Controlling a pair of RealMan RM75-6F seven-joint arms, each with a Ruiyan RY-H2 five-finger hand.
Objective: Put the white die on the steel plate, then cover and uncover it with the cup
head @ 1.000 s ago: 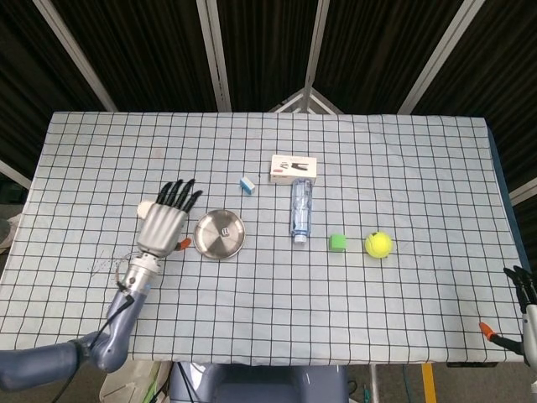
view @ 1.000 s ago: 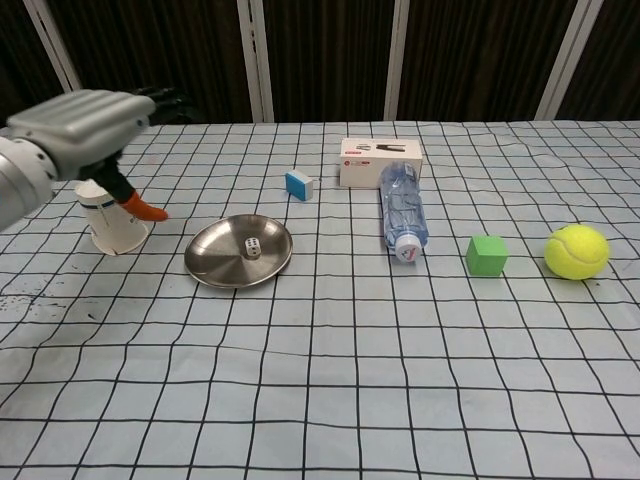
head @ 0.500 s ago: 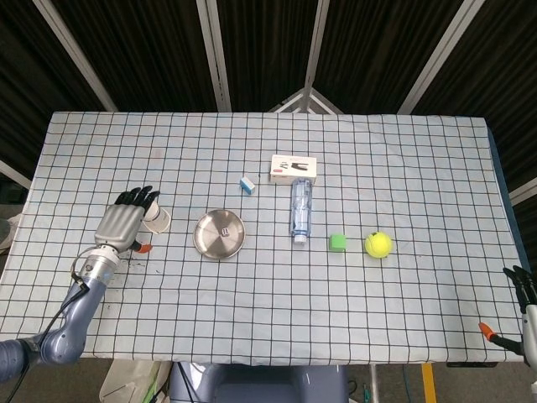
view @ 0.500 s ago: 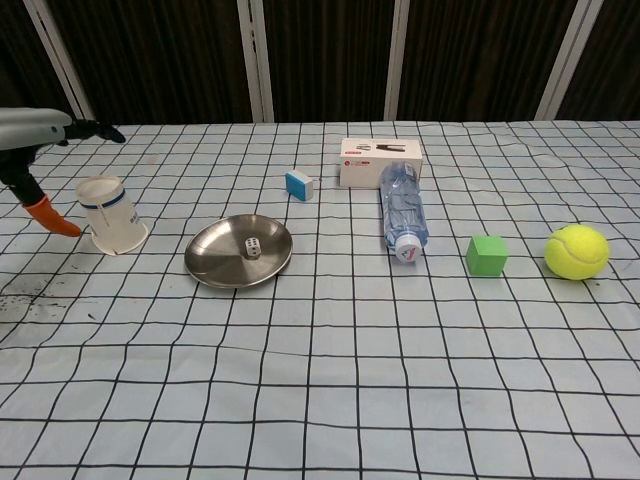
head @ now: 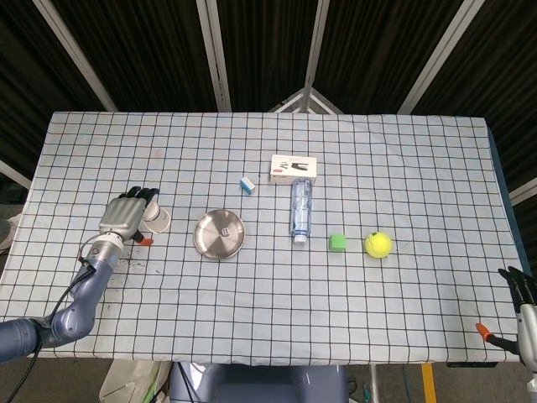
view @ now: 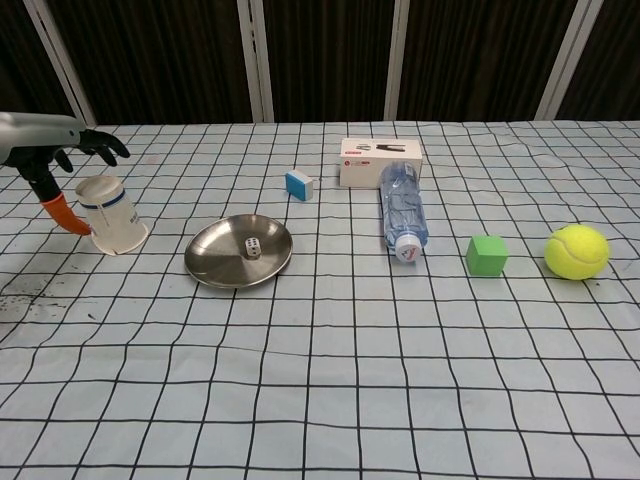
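The white die (view: 254,247) lies on the round steel plate (view: 213,258), left of the table's middle; the plate (head: 210,239) also shows in the head view. A white paper cup (view: 110,216) with a blue band stands on the cloth just left of the plate, its wider end down. My left hand (view: 48,142) hovers at the cup's (head: 159,221) left side. Its dark fingers (view: 101,146) reach over the cup's top and its orange thumb tip hangs beside the cup wall, with nothing held. My right hand (head: 522,295) sits at the table's near right corner, fingers apart and empty.
A clear water bottle (view: 403,212) lies right of the plate, a white box (view: 380,162) behind it. A small blue block (view: 298,184) sits behind the plate. A green cube (view: 487,255) and a yellow tennis ball (view: 577,251) are further right.
My left hand drew back leftward off the cup, uncovering it in the head view, then edged back so its fingers reach over the cup's top. Die, plate and cup stayed put.
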